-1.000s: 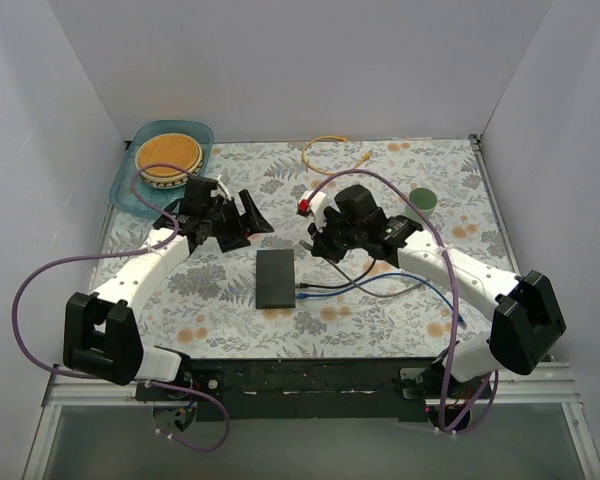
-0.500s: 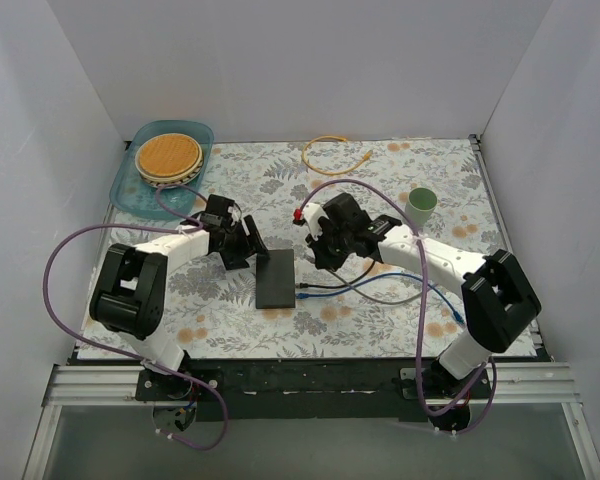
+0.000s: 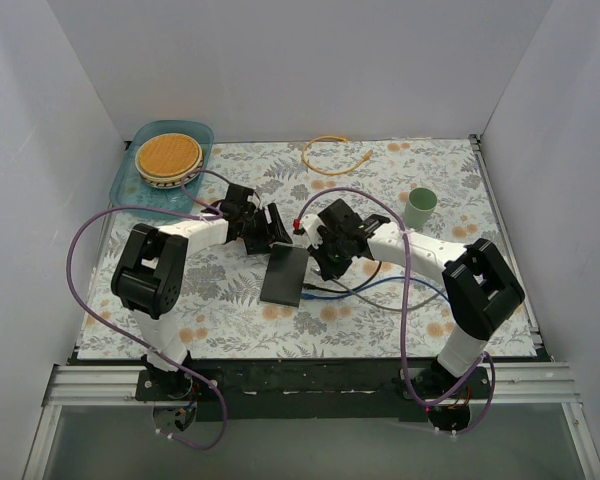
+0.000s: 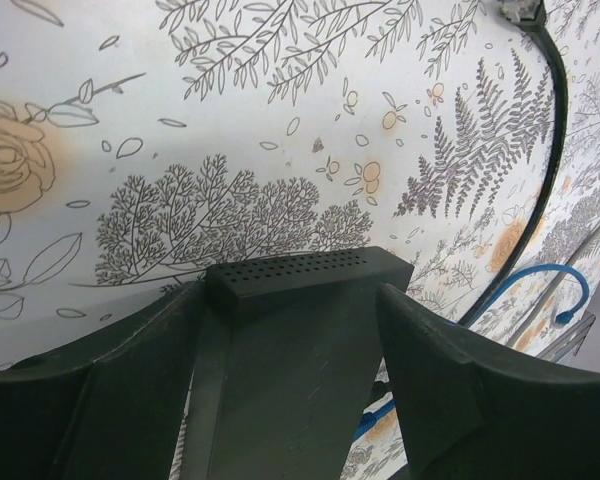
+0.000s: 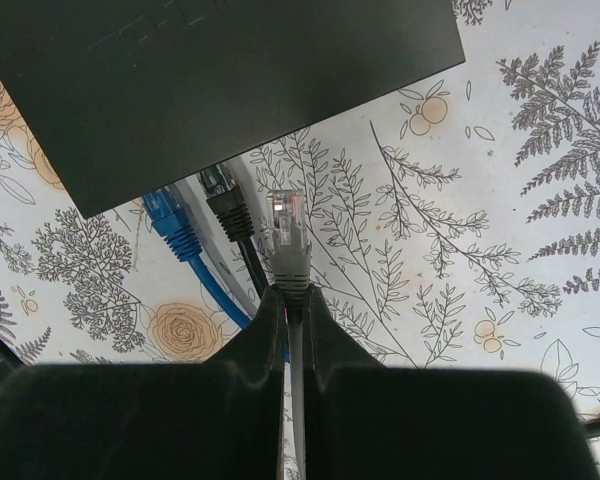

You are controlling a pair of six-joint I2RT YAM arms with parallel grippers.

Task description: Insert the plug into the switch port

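The switch [image 3: 283,276] is a flat black box lying slanted in the middle of the flowered table. My left gripper [image 3: 277,236] is at its far end. In the left wrist view its fingers [image 4: 130,390] clasp the two sides of the switch [image 4: 290,380], whose perforated end faces away. My right gripper [image 5: 292,300] is shut on a grey cable just behind its clear plug [image 5: 287,222]. The plug points at the switch's edge [image 5: 230,90], a short gap away. In the top view the right gripper [image 3: 316,266] is at the switch's right side.
A black plug [image 5: 220,192] and a blue plug [image 5: 170,222] reach the switch's edge beside the grey one. Their cables [image 3: 380,290] trail right. A green cup [image 3: 420,205], a yellow cable [image 3: 328,150] and a teal tray [image 3: 205,135] holding a wooden disc stand further back.
Both arms reached inward. My left gripper moved right onto the switch's far end, and the switch turned and shifted slightly. My right gripper moved down with the grey plug to the switch's right side.
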